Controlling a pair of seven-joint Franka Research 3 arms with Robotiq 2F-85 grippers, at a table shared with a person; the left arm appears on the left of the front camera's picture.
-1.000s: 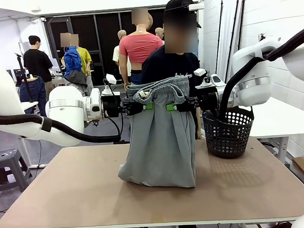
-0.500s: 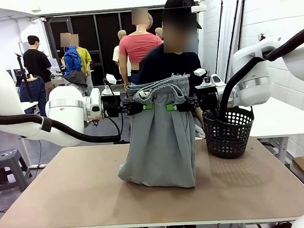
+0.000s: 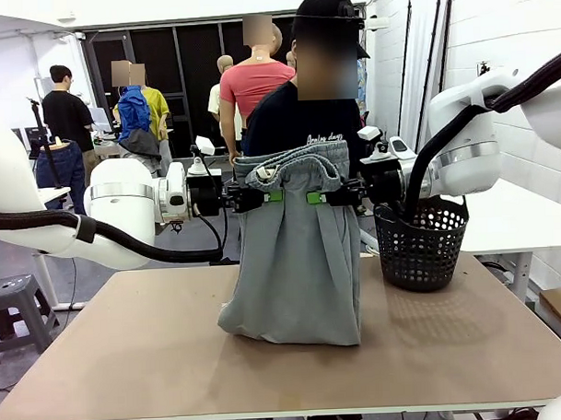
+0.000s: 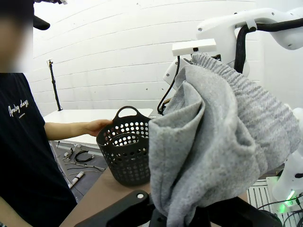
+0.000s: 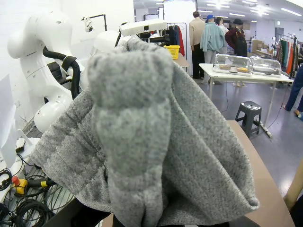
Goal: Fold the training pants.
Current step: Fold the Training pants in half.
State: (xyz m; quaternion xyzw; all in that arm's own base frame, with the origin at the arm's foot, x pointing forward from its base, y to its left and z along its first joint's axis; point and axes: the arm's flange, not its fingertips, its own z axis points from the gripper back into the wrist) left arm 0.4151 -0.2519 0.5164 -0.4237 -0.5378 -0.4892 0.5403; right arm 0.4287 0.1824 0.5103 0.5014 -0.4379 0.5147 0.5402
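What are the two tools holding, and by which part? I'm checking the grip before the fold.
Both the left tool and right tool are shut on the pants, just below the waistband, one at each side.

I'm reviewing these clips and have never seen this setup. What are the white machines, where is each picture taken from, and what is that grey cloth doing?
The white machines are two robot arms, each ending in a two-finger gripper. The wide picture comes from a fixed camera between them, looking across the table at a person. The other two come from cameras on the arms' wrists. The left gripper and the right gripper are each shut on the training pants, pinching them just below the waistband and holding them upright. The lower end rests bunched on the table. Up close, each wrist camera sees the grey fabric draped over its own fingers. A black basket stands at the table's right side, with the person's hand on it.
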